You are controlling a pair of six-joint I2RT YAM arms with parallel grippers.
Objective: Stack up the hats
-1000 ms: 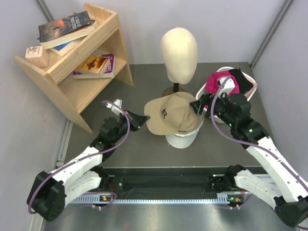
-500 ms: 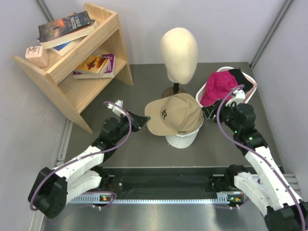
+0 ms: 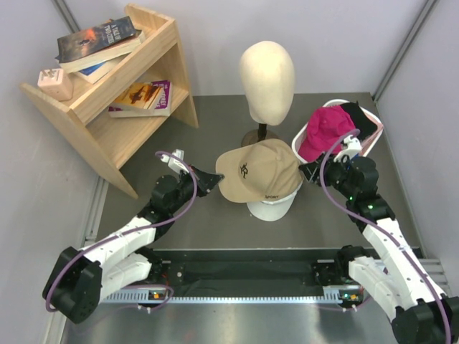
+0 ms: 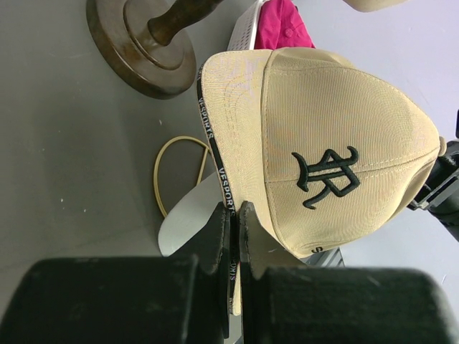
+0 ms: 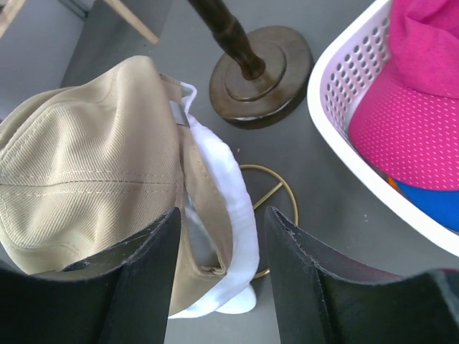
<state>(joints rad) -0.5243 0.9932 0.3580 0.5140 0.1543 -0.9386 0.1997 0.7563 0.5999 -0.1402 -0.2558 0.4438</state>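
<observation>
A tan cap [image 3: 258, 170] with a black logo sits on top of a white cap [image 3: 271, 208] in the middle of the table. My left gripper [image 3: 211, 177] is shut on the tan cap's brim; the left wrist view shows the jaws [image 4: 235, 215] pinching the brim edge of the tan cap [image 4: 337, 143]. My right gripper [image 3: 310, 170] is open and empty just right of the stack. In the right wrist view its jaws [image 5: 222, 229] straddle the rear bands of the tan cap [image 5: 86, 165] and white cap [image 5: 229, 208]. A magenta cap [image 3: 326, 130] lies in the basket.
The white slatted basket [image 3: 373, 140] at the back right also holds a black hat [image 3: 358, 118] and a blue hat [image 5: 430, 204]. A cream mannequin head [image 3: 267, 75] on a dark round base [image 5: 262, 75] stands behind the stack. A wooden shelf [image 3: 115, 86] with books stands at the back left.
My right gripper has come down at the tan cap's rear edge, its jaws closing partway. The left gripper keeps its hold on the brim.
</observation>
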